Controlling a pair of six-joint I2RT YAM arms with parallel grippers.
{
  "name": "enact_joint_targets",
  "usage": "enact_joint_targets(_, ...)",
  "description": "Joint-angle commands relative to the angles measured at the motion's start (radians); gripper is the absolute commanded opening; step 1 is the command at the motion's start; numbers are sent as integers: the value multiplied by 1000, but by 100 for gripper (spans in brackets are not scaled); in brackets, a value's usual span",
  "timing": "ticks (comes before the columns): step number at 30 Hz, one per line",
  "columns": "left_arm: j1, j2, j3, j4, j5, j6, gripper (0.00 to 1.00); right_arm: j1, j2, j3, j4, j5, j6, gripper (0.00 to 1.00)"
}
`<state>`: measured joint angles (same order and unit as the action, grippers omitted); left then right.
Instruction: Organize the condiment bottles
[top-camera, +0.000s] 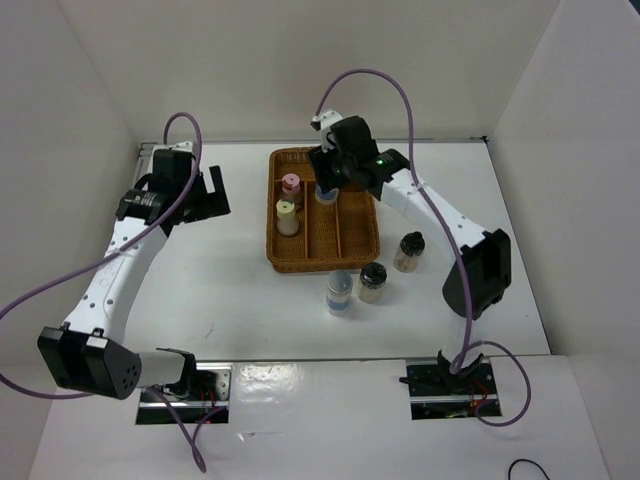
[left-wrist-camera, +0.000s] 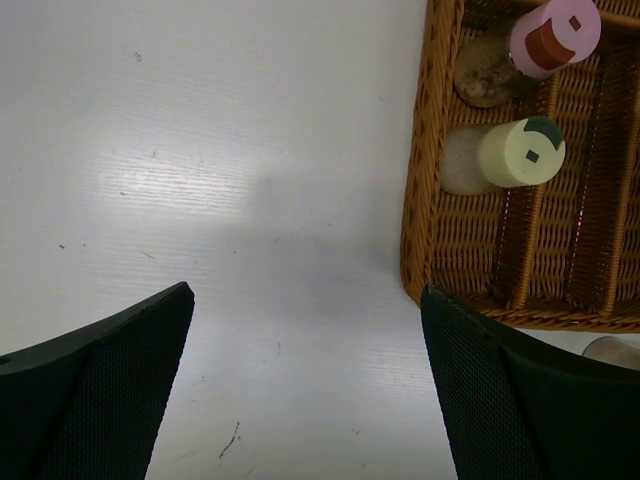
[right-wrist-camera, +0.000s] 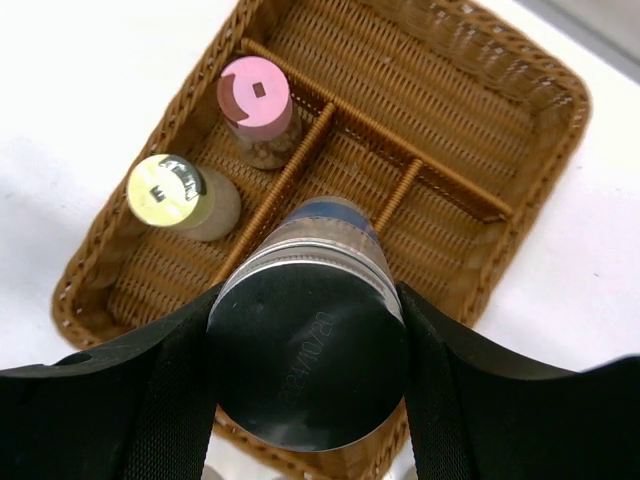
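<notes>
The right gripper clamps a blue-banded jar upright just beneath it, over the middle slot of the tray, so it should lower straight, clear of both dividers, before releasing.

There were six condiment bottles: one pink-capped bottle, one yellow-capped bottle, two silver-capped bottles and two black-capped bottles. One wicker tray. Two robot arms.

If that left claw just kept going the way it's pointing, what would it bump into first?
Probably the bare white table, framed between the open left gripper and its fingers. The wicker tray sits off to one side, seemingly outside that line.
</notes>
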<state>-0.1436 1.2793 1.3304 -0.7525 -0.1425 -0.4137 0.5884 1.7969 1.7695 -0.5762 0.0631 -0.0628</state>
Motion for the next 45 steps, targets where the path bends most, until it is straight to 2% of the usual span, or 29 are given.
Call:
enact_joint_targets(1, 19, 26, 43, 50, 64, 33, 100, 1, 53, 108, 110, -6, -20, 41)
enact_joint_targets(13, 58, 109, 61, 59, 104, 52, 100, -30, 261, 238, 119, -39, -40, 41)
enact_joint_targets(27, 85, 164, 79, 68, 135, 70, 100, -58, 368, 298, 108, -48, -40, 42)
enact_joint_targets(32, 85, 173, 89, 78, 135, 70, 100, -58, 377, 289, 108, -48, -40, 54)
enact_joint_targets(39, 85, 173, 89, 78, 135, 70, 100, -58, 386, 280, 98, -48, -40, 85)
enact_joint_targets(42, 85, 173, 89, 78, 135, 70, 100, -58, 374, 289, 75, -37, -31, 95)
enact_joint_targets(45, 85, 164, 89, 78, 135, 70, 100, -58, 316, 303, 36, 9, -22, 96)
